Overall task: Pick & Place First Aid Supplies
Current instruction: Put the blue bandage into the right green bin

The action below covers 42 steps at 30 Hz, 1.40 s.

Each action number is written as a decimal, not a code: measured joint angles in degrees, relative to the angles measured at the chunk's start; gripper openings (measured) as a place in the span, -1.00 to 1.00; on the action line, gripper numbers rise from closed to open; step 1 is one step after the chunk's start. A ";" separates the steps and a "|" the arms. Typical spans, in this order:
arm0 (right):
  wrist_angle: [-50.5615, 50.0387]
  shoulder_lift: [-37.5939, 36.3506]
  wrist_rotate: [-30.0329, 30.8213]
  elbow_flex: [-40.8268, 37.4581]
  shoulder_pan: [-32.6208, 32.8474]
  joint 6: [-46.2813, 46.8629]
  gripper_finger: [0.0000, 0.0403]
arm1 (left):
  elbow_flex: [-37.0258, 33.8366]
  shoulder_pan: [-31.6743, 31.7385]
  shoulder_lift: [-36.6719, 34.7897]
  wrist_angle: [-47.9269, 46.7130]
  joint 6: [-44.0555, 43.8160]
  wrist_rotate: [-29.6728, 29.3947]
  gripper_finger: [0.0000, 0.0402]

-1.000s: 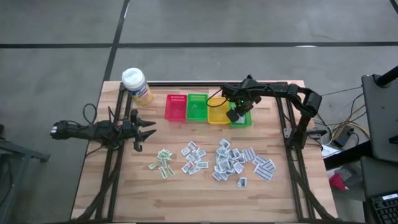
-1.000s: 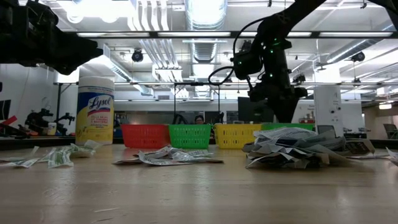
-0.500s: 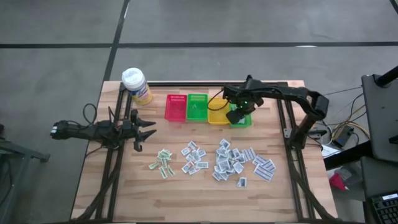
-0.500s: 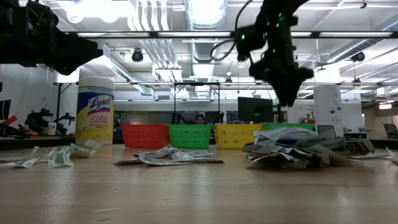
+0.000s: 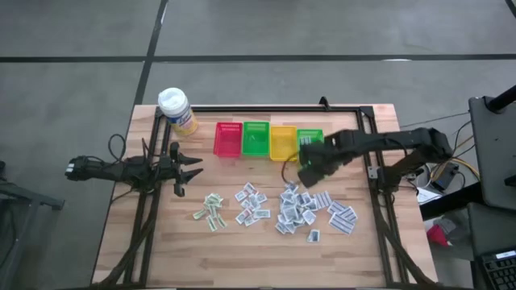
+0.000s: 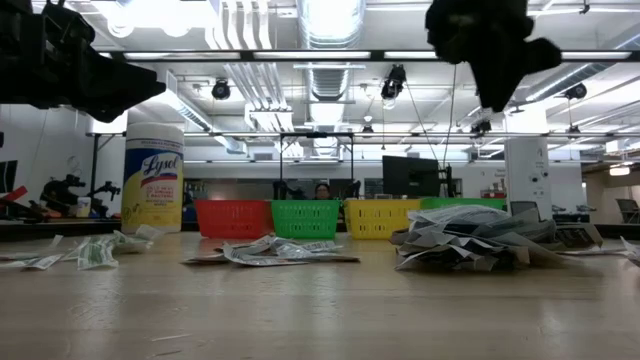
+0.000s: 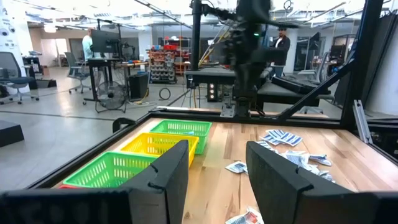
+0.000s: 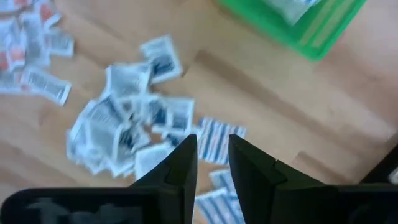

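Note:
The first aid supplies lie as small white packets in loose heaps on the wooden table: a green-printed group [image 5: 210, 211], a middle group [image 5: 251, 203] and the biggest heap [image 5: 301, 211] [image 8: 127, 127] at the right. My right gripper [image 5: 310, 172] [image 8: 213, 163] hangs high over the far edge of that big heap, pointing down, open by a narrow gap with nothing in it. In the low view it is up at the top [image 6: 497, 60]. My left gripper [image 5: 190, 167] [image 7: 217, 180] waits level at the table's left side, open and empty.
Several baskets stand in a row at the far side: red [image 5: 227, 138], green [image 5: 256, 138], yellow [image 5: 283, 142] and another green [image 5: 311, 139] [image 8: 298, 25] with white packets inside. A yellow bottle with a white cap [image 5: 177, 111] stands at the far left corner. People show in the room behind.
My right gripper has left the rightmost green basket, risen, and swung toward the table's near edge until it hangs above the big heap of packets. It has also turned about its own axis. The packets and baskets have stayed put.

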 joint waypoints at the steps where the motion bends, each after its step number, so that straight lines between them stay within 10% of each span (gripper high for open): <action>1: -0.05 -0.10 0.12 -0.15 1.48 1.42 -0.53 | -0.01 -0.02 0.00 0.01 -0.01 0.01 -0.21; 19: 6.91 1.19 -0.26 -18.29 8.30 10.78 -0.09 | 0.01 -0.02 0.01 1.00 -5.87 3.84 -0.21; 42: 26.13 1.38 -1.04 -30.69 2.95 7.35 -0.07 | -0.01 -0.02 0.02 1.70 -5.46 3.65 -0.21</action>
